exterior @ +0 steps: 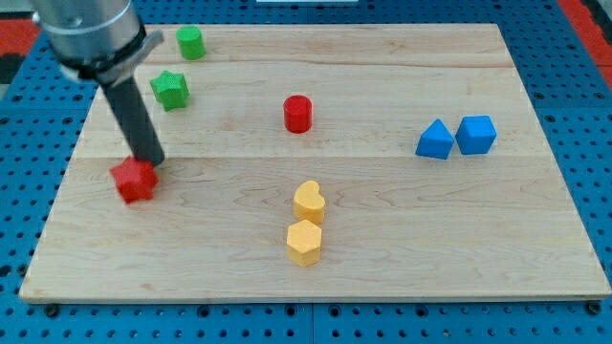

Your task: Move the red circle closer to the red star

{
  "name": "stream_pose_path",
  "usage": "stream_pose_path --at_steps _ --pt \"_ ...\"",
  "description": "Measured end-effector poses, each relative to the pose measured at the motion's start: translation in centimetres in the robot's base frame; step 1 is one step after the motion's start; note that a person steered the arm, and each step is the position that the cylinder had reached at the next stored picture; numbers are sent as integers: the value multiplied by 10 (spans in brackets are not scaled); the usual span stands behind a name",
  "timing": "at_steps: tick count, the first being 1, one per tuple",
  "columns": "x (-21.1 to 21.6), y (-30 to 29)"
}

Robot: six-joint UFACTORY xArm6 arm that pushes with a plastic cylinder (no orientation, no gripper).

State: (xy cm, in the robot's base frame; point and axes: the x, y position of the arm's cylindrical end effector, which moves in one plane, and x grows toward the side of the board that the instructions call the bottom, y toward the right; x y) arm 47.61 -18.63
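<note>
I have no jaws, only a rod. Nearest lie the yellow hexagon (304,243) and yellow heart (308,202). My tip (150,161) touches the red star (135,180) at the view's left. The red circle (297,113) sits well apart, farther back. I judge pushing the circle hasn't begun; next I must circle behind it and push leftward.

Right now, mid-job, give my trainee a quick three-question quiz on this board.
1. True or false: my tip is beside the red star.
2. Which block lies nearest the red circle? A) green star B) blue cube C) yellow heart
3. Fill in: the two blue blocks sit at the view's ____.

Key:
1. True; it is at the star's upper right edge.
2. C
3. right
</note>
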Motion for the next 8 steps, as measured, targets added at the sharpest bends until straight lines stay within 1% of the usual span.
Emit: stream_pose_path --at_steps 1,2,3,4,6,8 --pt "55 0" --pt "58 25" --pt "10 113" --pt "-15 173" --pt "-77 184" --pt "-111 239"
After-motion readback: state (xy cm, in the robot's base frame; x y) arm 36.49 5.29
